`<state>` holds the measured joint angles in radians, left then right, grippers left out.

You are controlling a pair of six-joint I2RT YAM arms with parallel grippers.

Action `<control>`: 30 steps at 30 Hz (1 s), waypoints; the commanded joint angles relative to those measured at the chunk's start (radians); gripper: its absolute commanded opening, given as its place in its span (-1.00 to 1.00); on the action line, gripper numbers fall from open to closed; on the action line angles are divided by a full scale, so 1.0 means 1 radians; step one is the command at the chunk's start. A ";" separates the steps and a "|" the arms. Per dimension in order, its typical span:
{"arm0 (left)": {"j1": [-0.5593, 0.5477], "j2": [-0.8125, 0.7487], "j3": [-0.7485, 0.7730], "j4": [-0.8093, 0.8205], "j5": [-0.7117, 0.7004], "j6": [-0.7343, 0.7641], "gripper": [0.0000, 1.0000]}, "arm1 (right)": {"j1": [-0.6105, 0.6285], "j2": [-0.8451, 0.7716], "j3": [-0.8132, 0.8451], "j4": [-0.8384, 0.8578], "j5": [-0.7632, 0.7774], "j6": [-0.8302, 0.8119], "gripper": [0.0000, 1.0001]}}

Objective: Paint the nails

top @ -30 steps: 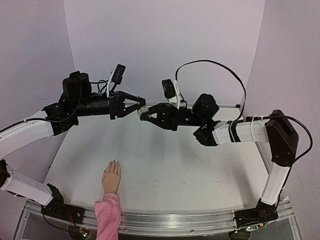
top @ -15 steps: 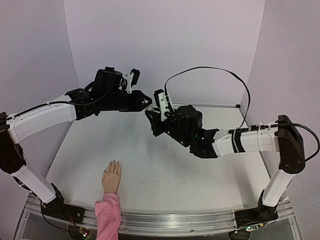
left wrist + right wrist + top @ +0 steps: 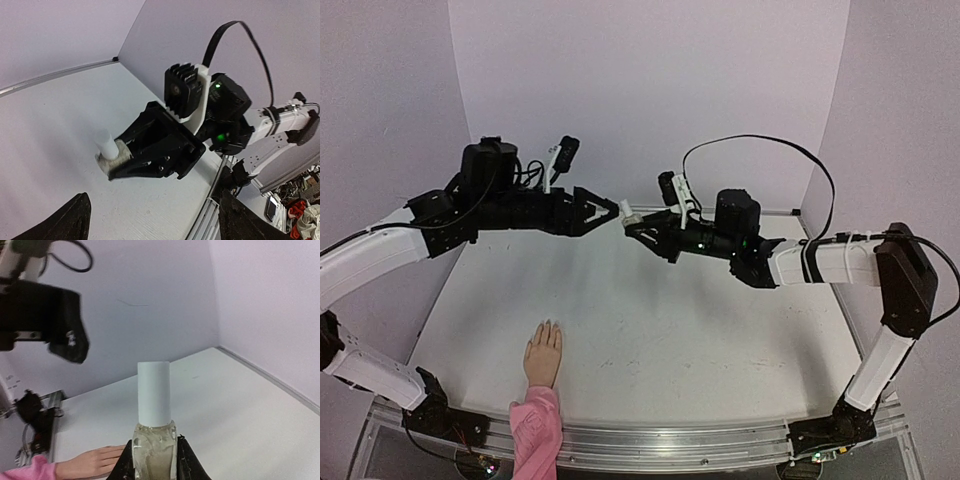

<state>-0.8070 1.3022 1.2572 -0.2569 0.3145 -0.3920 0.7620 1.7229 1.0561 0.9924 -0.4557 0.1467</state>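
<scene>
A flesh-coloured mannequin hand (image 3: 543,356) with a pink sleeve (image 3: 535,430) lies palm down at the table's near left. Its nails (image 3: 548,327) are barely distinguishable at the fingertips. My right gripper (image 3: 632,221) hangs above the table's back middle, shut on a small clear nail polish bottle (image 3: 626,214). In the right wrist view the bottle (image 3: 155,445) with its white cap (image 3: 153,392) stands between the right gripper's (image 3: 155,466) fingers, with the hand (image 3: 87,462) below left. My left gripper (image 3: 611,213) faces the cap, open, its fingers (image 3: 75,220) spread wide around nothing; the bottle (image 3: 109,150) sits ahead of them.
A white table (image 3: 720,340) is enclosed by pale walls at the back and sides. A metal rail (image 3: 700,440) runs along the near edge by the arm bases. The right arm's black cable (image 3: 760,145) loops above its wrist.
My left gripper's jaws have gone from shut to open. Both arms twisted and swung, then returned tip to tip, with the cap now pointing at the left gripper.
</scene>
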 commanded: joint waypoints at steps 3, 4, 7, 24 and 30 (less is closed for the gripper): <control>0.040 -0.124 -0.071 0.197 0.316 0.027 0.76 | 0.011 -0.002 0.088 0.252 -0.614 0.247 -1.00; 0.040 -0.129 -0.076 0.210 0.346 0.027 0.75 | 0.011 0.006 0.090 0.302 -0.629 0.300 -1.00; 0.040 -0.134 -0.084 0.234 0.366 0.016 0.66 | 0.012 0.025 0.071 0.516 -0.665 0.464 -1.00; 0.010 -0.006 0.011 0.284 0.458 -0.016 -0.02 | 0.014 0.076 0.092 0.636 -0.655 0.581 -1.00; 0.009 0.009 0.021 0.283 0.408 -0.021 -0.25 | 0.014 0.081 0.088 0.635 -0.655 0.571 -1.00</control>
<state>-0.7933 1.3037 1.2156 -0.0322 0.7422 -0.4061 0.7769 1.8061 1.1004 1.5223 -1.0885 0.7128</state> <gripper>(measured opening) 0.402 0.219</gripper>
